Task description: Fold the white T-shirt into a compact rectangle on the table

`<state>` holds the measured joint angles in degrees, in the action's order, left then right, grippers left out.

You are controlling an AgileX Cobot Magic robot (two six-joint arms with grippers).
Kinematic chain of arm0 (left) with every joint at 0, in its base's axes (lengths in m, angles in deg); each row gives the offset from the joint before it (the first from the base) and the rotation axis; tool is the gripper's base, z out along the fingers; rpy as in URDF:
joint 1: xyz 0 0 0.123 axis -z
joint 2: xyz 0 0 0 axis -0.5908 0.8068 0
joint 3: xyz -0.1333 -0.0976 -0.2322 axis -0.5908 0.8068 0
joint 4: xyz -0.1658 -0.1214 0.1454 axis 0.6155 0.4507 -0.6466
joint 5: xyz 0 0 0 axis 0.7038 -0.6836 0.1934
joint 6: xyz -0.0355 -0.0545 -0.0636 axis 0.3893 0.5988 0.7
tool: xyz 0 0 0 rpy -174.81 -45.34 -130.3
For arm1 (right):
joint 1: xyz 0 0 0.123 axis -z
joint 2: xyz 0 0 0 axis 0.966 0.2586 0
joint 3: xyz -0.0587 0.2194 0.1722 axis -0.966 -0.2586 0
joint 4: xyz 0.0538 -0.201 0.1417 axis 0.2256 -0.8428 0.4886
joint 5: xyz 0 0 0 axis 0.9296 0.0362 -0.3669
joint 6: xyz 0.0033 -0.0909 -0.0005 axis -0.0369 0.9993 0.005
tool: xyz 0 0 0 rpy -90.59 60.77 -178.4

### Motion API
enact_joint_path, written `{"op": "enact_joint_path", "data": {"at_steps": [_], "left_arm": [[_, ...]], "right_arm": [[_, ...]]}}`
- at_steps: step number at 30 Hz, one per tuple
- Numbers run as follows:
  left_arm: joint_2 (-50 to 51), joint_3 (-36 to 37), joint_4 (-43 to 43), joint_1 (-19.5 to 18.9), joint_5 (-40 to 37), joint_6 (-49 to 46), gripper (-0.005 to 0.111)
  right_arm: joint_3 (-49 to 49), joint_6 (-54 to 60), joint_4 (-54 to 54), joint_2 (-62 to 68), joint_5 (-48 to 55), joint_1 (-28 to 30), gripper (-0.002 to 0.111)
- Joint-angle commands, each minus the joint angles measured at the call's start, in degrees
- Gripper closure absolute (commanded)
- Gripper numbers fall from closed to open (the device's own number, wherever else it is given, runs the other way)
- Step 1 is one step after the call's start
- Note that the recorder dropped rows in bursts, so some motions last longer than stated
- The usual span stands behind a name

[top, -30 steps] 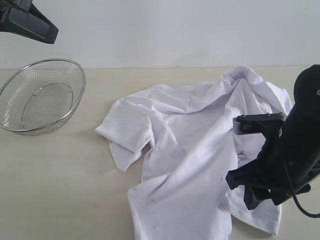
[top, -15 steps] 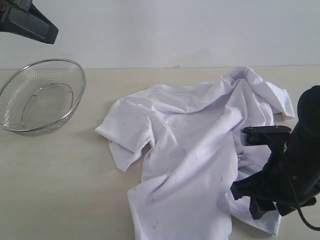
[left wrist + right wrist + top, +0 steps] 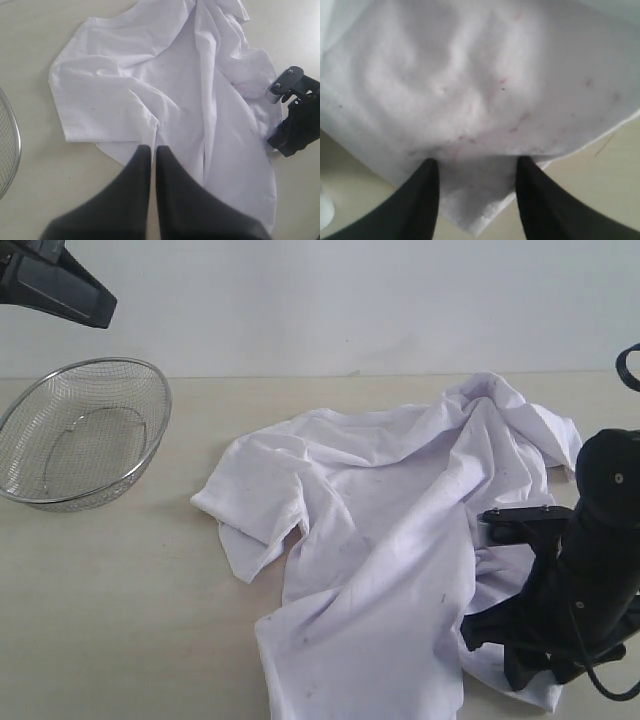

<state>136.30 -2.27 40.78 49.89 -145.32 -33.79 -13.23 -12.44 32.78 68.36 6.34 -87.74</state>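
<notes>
Black right fingers (image 3: 426,200) are seen spread, a corner of the shirt (image 3: 380,540) lying between them on the counter (image 3: 120,620). Left fingers (image 3: 142,185) are pressed together, empty, held above the crumpled shirt. A mesh bowl (image 3: 85,430) is set apart from it, on the left side.

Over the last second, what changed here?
The right gripper dropped lower and shifted rightward in the exterior view, onto the white T-shirt at its near corner. Its jaws straddle the fabric edge, open, nothing gripped yet. The shirt's far-right fold shifted slightly. The left gripper stayed shut; wire-mesh bowl and table unchanged.
</notes>
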Motion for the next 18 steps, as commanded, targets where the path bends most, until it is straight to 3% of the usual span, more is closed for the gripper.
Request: {"op": "enact_joint_path", "data": {"at_steps": [1, 5, 18], "left_arm": [[-0.43, 0.12, -0.22, -0.08, -0.07, -0.39, 0.102], [-0.43, 0.12, -0.22, -0.08, 0.15, -0.39, 0.102], [-0.43, 0.12, -0.22, -0.08, 0.36, -0.39, 0.102]], "right_arm": [[-0.44, 0.88, -0.07, 1.88, -1.92, 0.16, 0.087], [-0.44, 3.71, -0.07, 2.87, -0.78, 0.16, 0.108], [-0.44, -1.69, -11.73, 3.43, 10.13, 0.16, 0.108]]}}
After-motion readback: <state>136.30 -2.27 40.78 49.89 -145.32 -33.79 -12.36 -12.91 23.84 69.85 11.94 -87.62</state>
